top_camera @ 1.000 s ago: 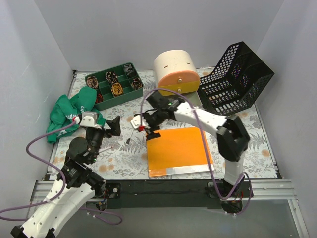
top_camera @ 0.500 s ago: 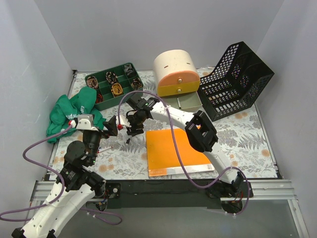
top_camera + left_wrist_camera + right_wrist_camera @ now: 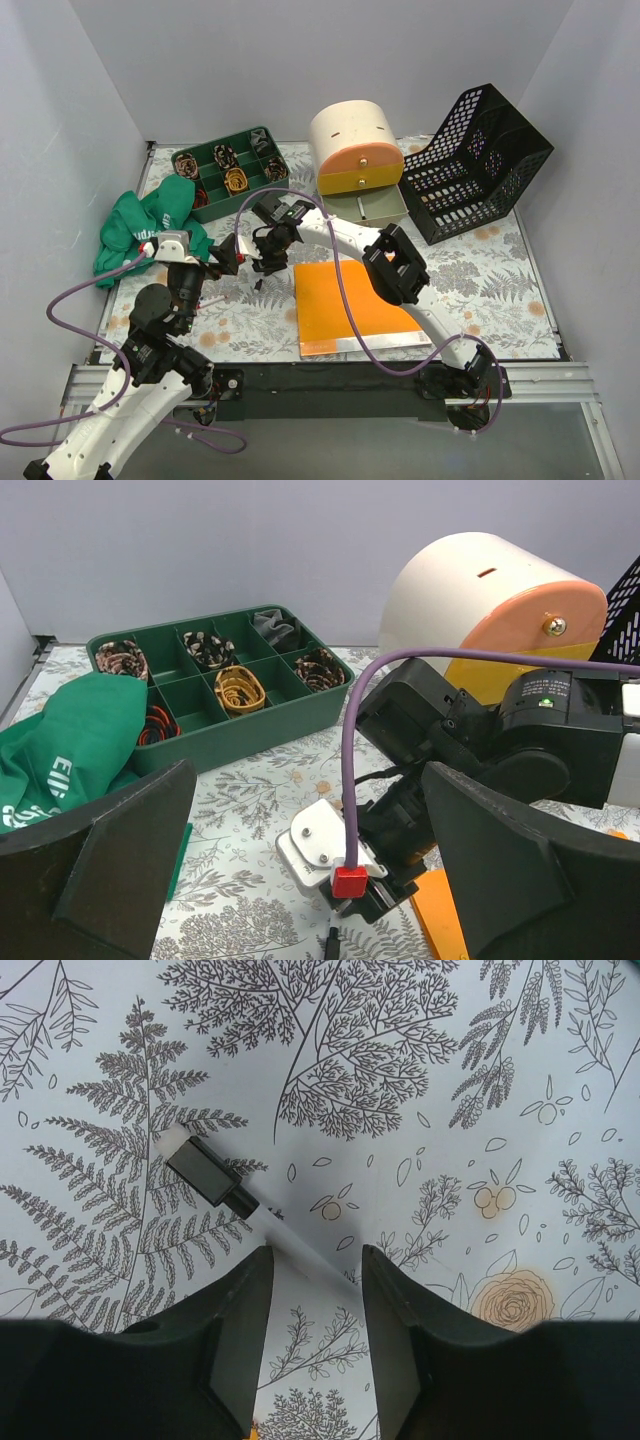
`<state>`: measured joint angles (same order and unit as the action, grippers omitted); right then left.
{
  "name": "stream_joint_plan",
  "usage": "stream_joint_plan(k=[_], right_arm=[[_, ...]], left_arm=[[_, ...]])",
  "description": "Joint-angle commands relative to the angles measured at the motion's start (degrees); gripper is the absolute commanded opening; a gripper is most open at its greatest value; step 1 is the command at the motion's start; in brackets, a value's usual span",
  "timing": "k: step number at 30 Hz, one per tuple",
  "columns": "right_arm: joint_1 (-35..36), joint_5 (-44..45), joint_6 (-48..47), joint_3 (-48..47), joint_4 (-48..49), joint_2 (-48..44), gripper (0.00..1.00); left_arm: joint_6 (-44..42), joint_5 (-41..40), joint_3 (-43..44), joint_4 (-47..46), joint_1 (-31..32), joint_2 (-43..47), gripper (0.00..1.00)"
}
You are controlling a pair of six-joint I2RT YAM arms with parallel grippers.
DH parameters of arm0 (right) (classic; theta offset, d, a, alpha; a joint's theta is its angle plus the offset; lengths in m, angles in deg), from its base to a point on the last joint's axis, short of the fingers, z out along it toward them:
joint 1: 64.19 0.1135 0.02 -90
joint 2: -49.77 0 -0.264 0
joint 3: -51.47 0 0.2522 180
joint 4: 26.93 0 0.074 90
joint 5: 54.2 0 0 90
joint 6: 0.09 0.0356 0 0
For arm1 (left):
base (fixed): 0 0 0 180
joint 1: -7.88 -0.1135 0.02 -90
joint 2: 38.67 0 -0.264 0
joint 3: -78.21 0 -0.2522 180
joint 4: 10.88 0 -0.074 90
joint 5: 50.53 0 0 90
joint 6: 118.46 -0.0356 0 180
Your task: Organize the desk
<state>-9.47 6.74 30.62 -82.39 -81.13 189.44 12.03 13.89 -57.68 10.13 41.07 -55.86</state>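
Two arms hung over the desk (image 3: 480, 270), which lay beneath them. The right gripper (image 3: 315, 1257), fingers spread, hovered over a small pen (image 3: 215, 1182); the left gripper (image 3: 228, 256) gaped nearby. It looked like the pick-up step: next, lower and close squarely on the pen.

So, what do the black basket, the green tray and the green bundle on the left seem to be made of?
The black basket looks like stiff matte plastic, a moulded lattice of holes. The green tray seems smooth plastic with a slight sheen and thin moulded dividers. The green bundle is probably soft cloth, judging by its folds and printed white letters.
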Motion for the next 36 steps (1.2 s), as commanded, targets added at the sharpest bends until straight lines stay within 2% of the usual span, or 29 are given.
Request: stream_joint_plan(k=[1,5,12,17,20,23,24,27,36], right_arm=[[0.0,0.1,-0.3,2.1,-0.6,-0.2,0.47],[0.0,0.1,-0.7,6.5,-1.5,-1.8,0.42],[0.0,-0.8,0.3,11.2,-4.5,-3.4,0.25],[0.2,-1.2,6.8,12.3,-4.2,-4.2,0.23],[1.1,1.6,10.9,11.8,-4.0,-3.6,0.22],[1.9,3.7,13.1,11.5,-2.6,-2.9,0.13],[1.9,3.6,13.8,11.4,-2.2,-3.0,0.08],[1.8,2.0,15.3,10.2,-0.6,-4.6,0.01],[0.7,-4.8,19.5,8.1,1.1,-15.5,0.01]], left_arm=[[-0.7,0.7,-0.7,-0.7,-0.2,0.3,0.98],[-0.7,1.0,-0.7,-0.7,-0.2,0.3,0.98],[-0.7,1.0,-0.7,-0.7,-0.2,0.4,0.98],[-0.7,1.1,-0.7,-0.7,-0.2,0.3,0.98],[-0.7,1.1,-0.7,-0.8,-0.2,0.2,0.98],[-0.8,1.0,-0.8,-0.8,-0.2,0.3,0.98],[-0.8,1.0,-0.8,-0.8,-0.1,0.4,0.98],[-0.7,0.5,-0.9,-0.7,-0.2,0.6,0.98],[-0.9,0.0,-1.0,-0.8,-0.2,1.5,0.98]])
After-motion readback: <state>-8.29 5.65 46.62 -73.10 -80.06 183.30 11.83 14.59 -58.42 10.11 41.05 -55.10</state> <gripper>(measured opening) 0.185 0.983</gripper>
